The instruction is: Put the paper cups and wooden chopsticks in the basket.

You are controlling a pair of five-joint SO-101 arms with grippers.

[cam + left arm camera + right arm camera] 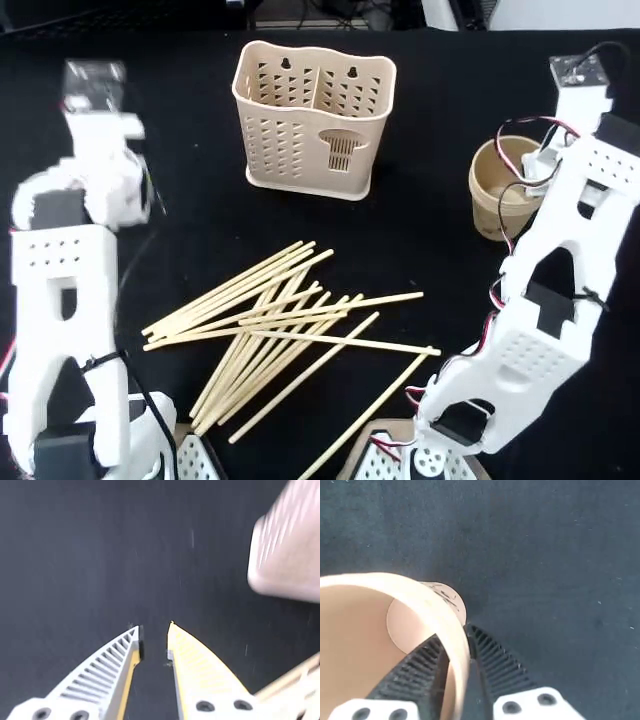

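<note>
Centrally, loose chopsticks (270, 320) before the basket (312, 125), paper cup (495, 185) apart.

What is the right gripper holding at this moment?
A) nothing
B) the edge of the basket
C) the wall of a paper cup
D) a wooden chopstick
C: in the right wrist view the right gripper is closed on the paper cup, with one finger inside its wall and one outside.
</note>
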